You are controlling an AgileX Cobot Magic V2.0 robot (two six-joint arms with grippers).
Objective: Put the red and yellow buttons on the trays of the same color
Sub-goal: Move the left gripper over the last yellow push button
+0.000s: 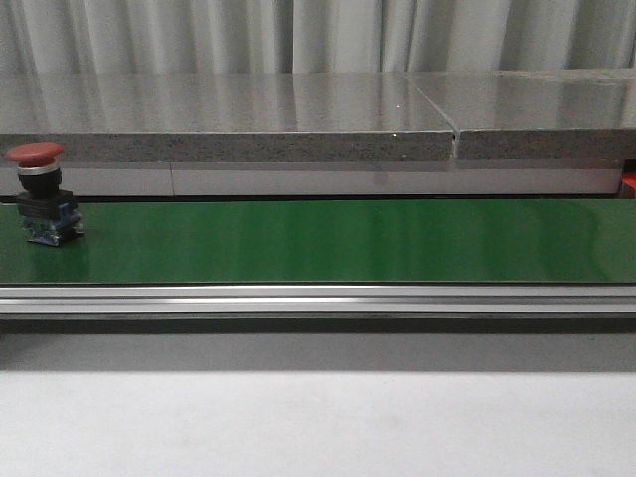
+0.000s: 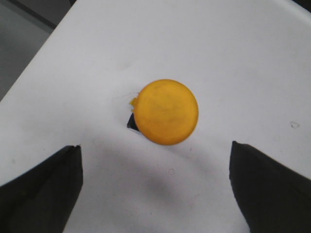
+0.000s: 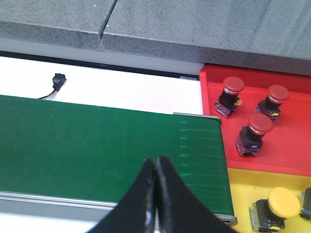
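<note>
A red button (image 1: 38, 194) stands upright on the green belt (image 1: 328, 240) at its far left end. Straight below my left gripper (image 2: 155, 155), which is open, a yellow button (image 2: 166, 111) sits on a white surface between and beyond the fingers, untouched. My right gripper (image 3: 155, 162) is shut with nothing in it and hovers over the belt (image 3: 97, 141) near its end. Beside that end, the red tray (image 3: 291, 150) holds three red buttons (image 3: 254, 133). The yellow tray (image 3: 243, 187) holds a yellow button (image 3: 278, 206) and part of another at the frame's edge.
A grey stone ledge (image 1: 298, 124) runs behind the belt. An aluminium rail (image 1: 318, 300) borders its near side, with a white table surface (image 1: 318, 422) in front. A small black connector with wires (image 3: 57, 82) lies on the white strip behind the belt.
</note>
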